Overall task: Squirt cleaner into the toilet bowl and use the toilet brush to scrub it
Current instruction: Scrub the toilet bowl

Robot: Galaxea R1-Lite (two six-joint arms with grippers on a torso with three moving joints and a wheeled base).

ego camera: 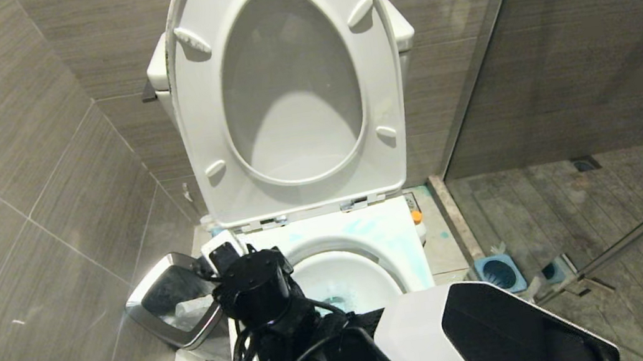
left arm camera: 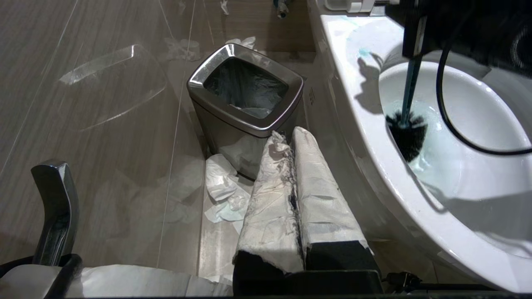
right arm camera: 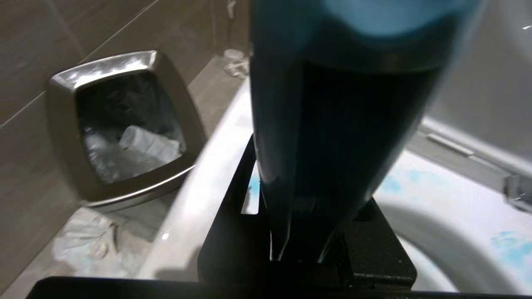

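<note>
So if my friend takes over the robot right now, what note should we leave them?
Right claw: shut on the toilet brush, over the toilet bowl; brush head down inside, at the tinted water.
Left claw: shut, empty, parked low beside the bowl, near the steel bin.
Done: cleaner is in, blue smears on the rim, seat up.
Left: scrub the bowl, then put the brush back in the blue holder on the floor.

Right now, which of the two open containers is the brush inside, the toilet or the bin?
The toilet bowl: the toilet brush has its dark head down in the bowl's bluish water. The steel bin beside it holds only rubbish.
</note>
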